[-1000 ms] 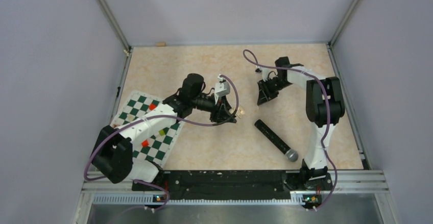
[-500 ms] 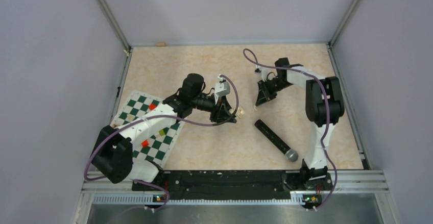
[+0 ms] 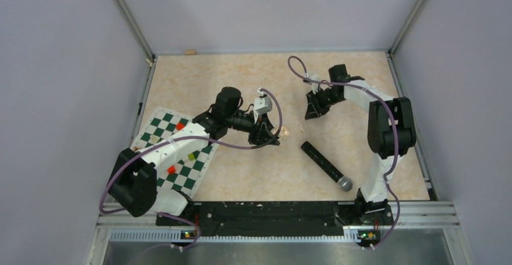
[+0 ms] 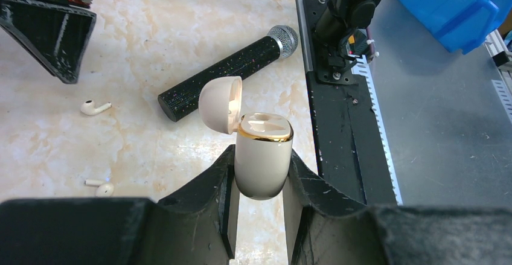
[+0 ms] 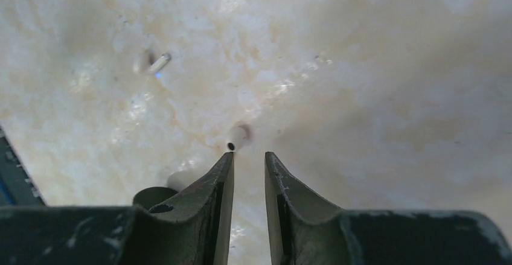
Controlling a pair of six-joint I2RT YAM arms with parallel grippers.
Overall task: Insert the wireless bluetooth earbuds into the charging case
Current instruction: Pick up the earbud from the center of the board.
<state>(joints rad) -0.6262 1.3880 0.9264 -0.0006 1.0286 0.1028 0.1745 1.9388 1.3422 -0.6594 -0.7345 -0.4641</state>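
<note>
My left gripper [image 4: 261, 159] is shut on the cream charging case [image 4: 263, 156], which has a gold rim and stands upright with its lid hinged open; from above the case [image 3: 284, 133] shows at the table's middle. Two whitish earbuds lie loose on the table, one [image 4: 95, 106] near the right gripper's tips and one [image 4: 101, 188] closer to me. My right gripper [image 5: 249, 154] hovers just over the table with a narrow gap between its jaws and nothing in it. One earbud [image 5: 238, 137] lies just beyond its left fingertip, the other earbud [image 5: 154, 63] farther off.
A black microphone [image 3: 326, 165] lies diagonally at the right front, between the two arms. A green-and-white chessboard [image 3: 181, 150] with small coloured blocks lies at the left under the left arm. A blue bin [image 4: 459, 5] stands beyond the front rail.
The right arm has risen a little, its gripper drawing away from the earbud. Its jaws narrowed slightly. The left arm and case stayed still.
</note>
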